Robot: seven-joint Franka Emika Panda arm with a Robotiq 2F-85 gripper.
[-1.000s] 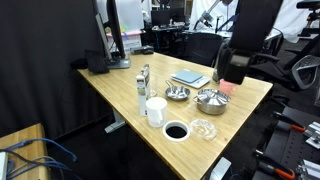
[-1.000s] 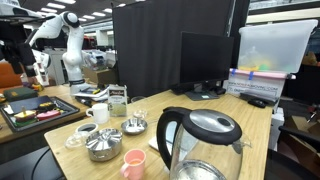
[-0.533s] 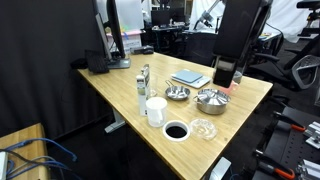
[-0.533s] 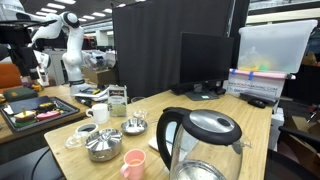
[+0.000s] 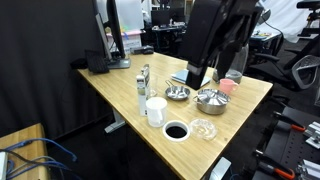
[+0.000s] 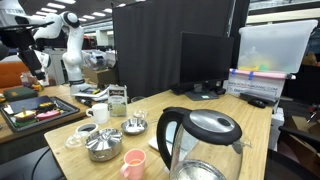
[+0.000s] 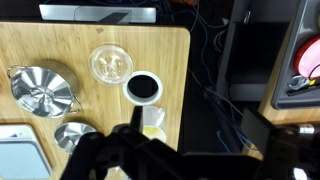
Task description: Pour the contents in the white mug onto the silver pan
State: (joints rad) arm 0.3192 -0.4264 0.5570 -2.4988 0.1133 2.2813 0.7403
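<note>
Currently, the step in hand is judged to be the approach to the white mug (image 5: 155, 110). It stands upright toward the near edge of the wooden table (image 5: 110, 85), just beside a white-rimmed hole with a dark inside (image 5: 175, 130); its contents look yellowish. Next rightward, the silver pan (image 5: 177, 93) sits just behind the mug and apart from it, with a clear glass dish (image 5: 203, 128) and a larger silver bowl (image 5: 211, 100) further right. The gripper (image 5: 197, 78) hangs beyond the table's near edge, in front of the pan, well apart from the mug, its fingers spread wide with nothing between them. Recommended: move in over the table and descend beside the mug, jaws straddling the body at mid-height rather than the rim, so that a wrist roll can tip it. Close firmly, as the smooth wall may slip. Lift straight, keep the mug upright in transit, and tilt slowly with the lip low over the shallow pan; spill toward the neighbouring bowl is the likely fault.
</note>
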